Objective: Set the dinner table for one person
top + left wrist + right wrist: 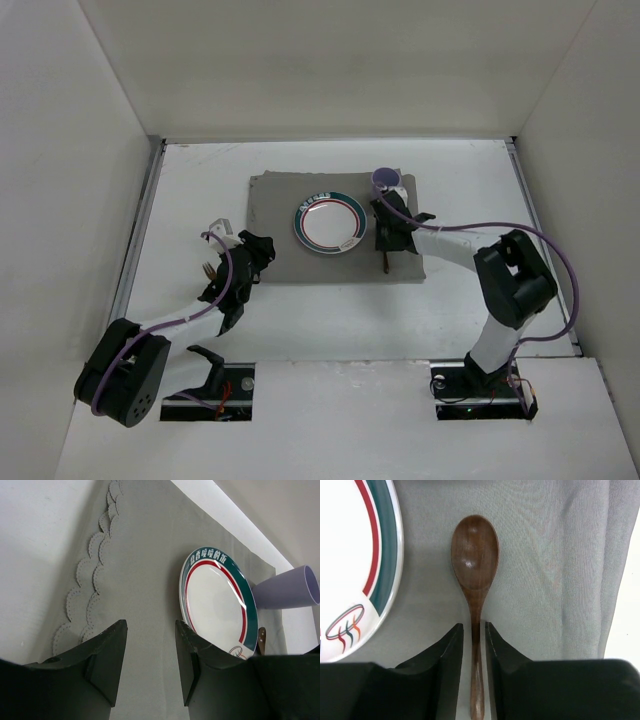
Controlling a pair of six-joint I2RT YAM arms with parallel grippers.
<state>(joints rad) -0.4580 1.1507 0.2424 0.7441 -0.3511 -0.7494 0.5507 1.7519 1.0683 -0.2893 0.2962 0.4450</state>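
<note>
The white dinner table (330,320) carries a grey scalloped placemat (275,200). On the placemat sit a white plate (329,222) with a green and red rim and a lilac cup (386,180) at its far right corner. A dark wooden spoon (475,555) lies flat on the mat just right of the plate (350,555). My right gripper (474,627) straddles the spoon's handle, jaws slightly apart with a thin gap on each side. My left gripper (150,630) is open and empty, low over the mat's left part (145,570), left of the plate (217,600).
A small wood-handled utensil (207,270) lies on the table beside the left arm. Metal rails (140,235) run along the table's sides, and white walls enclose it.
</note>
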